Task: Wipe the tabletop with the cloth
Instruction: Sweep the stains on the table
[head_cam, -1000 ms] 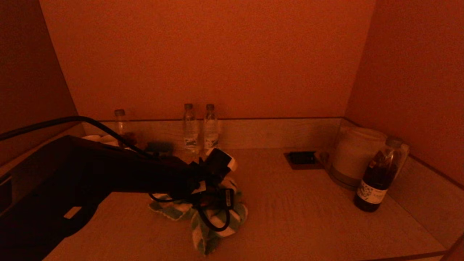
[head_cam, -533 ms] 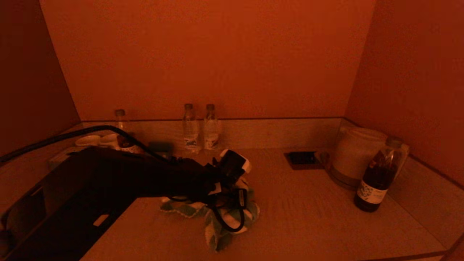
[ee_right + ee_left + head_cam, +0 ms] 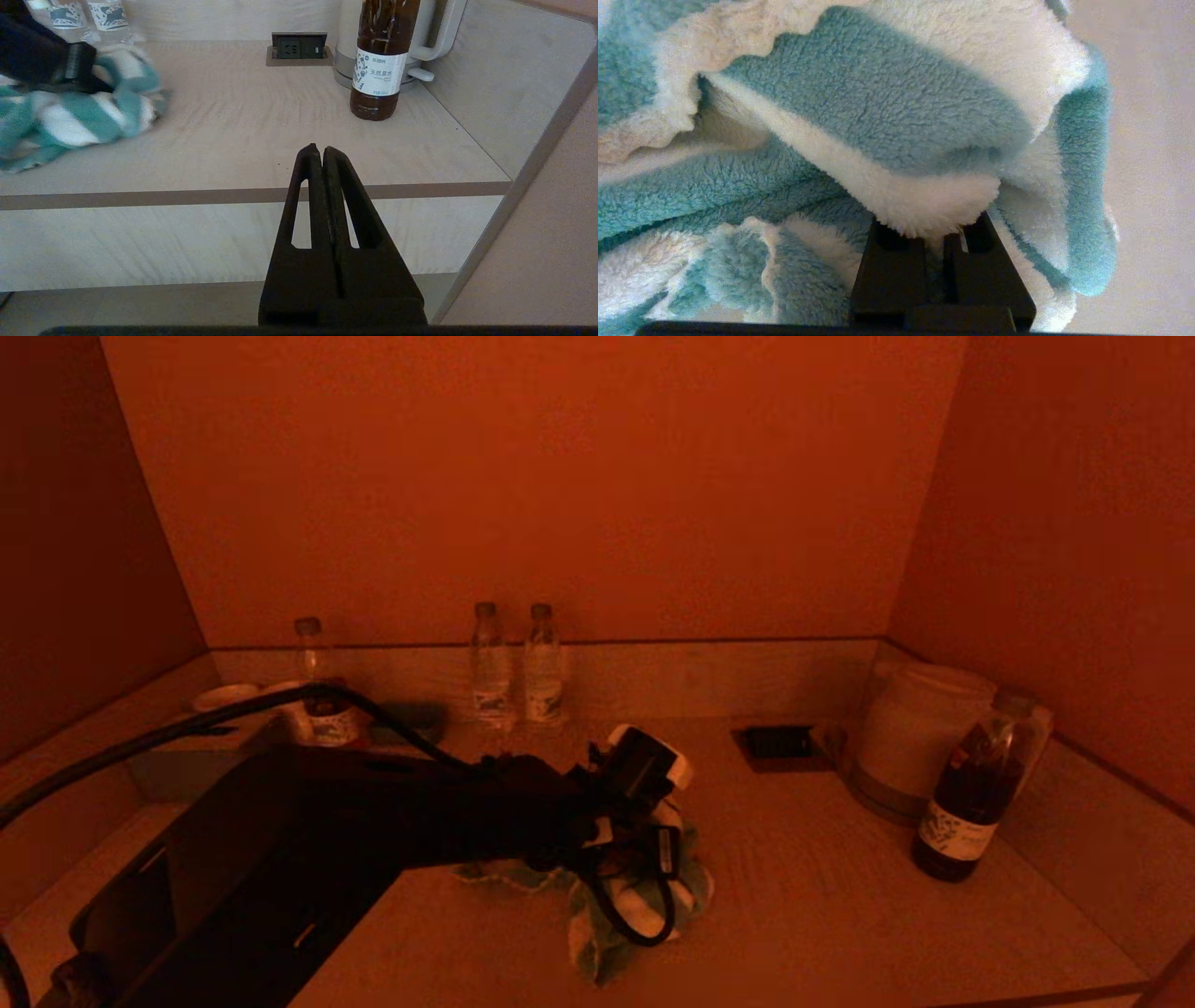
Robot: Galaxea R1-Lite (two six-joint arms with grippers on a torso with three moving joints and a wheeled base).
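A fluffy teal-and-white striped cloth (image 3: 644, 905) lies bunched on the light wooden tabletop (image 3: 822, 915), near its middle. My left gripper (image 3: 644, 859) reaches in from the left and presses down on it. In the left wrist view the cloth (image 3: 878, 112) fills the picture and the left gripper (image 3: 934, 235) is shut on a white fold of it. The cloth also shows in the right wrist view (image 3: 79, 116). My right gripper (image 3: 321, 150) is shut and empty, parked in front of the table's front edge, out of the head view.
Two small water bottles (image 3: 513, 663) and a third (image 3: 313, 658) stand at the back wall. A white kettle (image 3: 920, 733) and a dark drink bottle (image 3: 976, 793) stand at the right. A socket plate (image 3: 780, 747) is set in the tabletop. Cups (image 3: 229, 695) sit back left.
My left gripper has slid to the right across the tabletop, dragging the cloth with it. The right arm has not moved.
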